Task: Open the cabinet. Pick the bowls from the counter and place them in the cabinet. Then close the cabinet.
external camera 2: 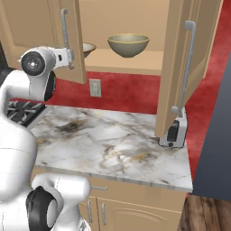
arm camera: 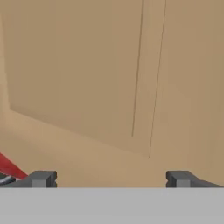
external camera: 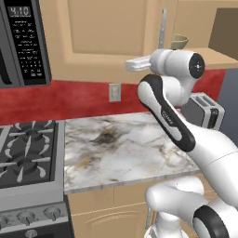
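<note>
Both bowls (external camera 2: 128, 44) are sitting shelved beyond the released claw (arm camera: 111, 178), which is facing the door (arm camera: 87, 74) for closing.

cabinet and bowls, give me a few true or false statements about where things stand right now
1. Both cabinet doors stand open. True.
2. The deeper bowl sits on the counter. False: it rests inside the cabinet, and the counter carries no bowl.
3. The pincer is shut on a bowl. False: its jaws stand wide apart with nothing between them, facing a panelled door.
4. A second bowl shows partly behind the left door. True.
5. A toaster stands on the counter by the right door. True.
6. The wall under the cabinet is blue. False: it is red.
</note>
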Tool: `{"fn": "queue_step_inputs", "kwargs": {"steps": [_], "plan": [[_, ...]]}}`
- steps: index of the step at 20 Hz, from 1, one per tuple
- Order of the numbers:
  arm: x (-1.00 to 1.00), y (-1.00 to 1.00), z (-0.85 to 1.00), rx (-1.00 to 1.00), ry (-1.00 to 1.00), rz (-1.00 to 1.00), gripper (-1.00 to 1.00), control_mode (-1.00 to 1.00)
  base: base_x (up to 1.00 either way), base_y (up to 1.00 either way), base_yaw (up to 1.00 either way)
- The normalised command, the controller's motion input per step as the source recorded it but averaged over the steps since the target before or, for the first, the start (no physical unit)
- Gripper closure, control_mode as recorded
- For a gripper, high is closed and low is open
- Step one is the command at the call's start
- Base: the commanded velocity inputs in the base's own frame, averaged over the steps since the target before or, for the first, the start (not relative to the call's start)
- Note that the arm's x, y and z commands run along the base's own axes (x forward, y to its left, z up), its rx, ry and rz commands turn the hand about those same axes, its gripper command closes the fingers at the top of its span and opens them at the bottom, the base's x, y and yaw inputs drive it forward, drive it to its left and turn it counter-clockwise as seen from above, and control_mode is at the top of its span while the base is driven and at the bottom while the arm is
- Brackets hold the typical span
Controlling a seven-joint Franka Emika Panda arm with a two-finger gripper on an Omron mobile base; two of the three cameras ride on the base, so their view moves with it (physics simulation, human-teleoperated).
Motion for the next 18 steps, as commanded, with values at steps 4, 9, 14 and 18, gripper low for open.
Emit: {"fn": "queue_step_inputs", "kwargs": {"steps": [4, 9, 14, 18], "plan": [[0.77, -0.02, 0.0, 0.0, 0.04, 0.05, -1.0, -1.0, 0.0, 0.0, 0.0], [0.66, 0.0, -0.11, 0.0, 0.0, 0.04, -1.0, -1.0, 0.0, 0.0, 0.0], [0.51, 0.0, -0.2, 0.0, -0.06, 0.02, -1.0, -1.0, 0.0, 0.0, 0.0], [0.25, 0.0, -0.06, 0.0, -0.03, 0.0, -1.0, -1.0, 0.0, 0.0, 0.0]]}}
